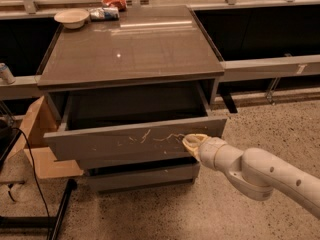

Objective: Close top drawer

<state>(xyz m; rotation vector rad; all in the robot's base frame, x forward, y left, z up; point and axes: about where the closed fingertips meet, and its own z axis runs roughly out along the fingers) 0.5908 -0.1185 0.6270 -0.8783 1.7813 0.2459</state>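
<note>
White arm (260, 174) stretches leftward, gripper (192, 143) at its tip.

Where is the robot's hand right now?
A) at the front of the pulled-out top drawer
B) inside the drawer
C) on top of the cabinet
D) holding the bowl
A: the gripper is at the scratched front panel of the open top drawer, near its right end.
</note>
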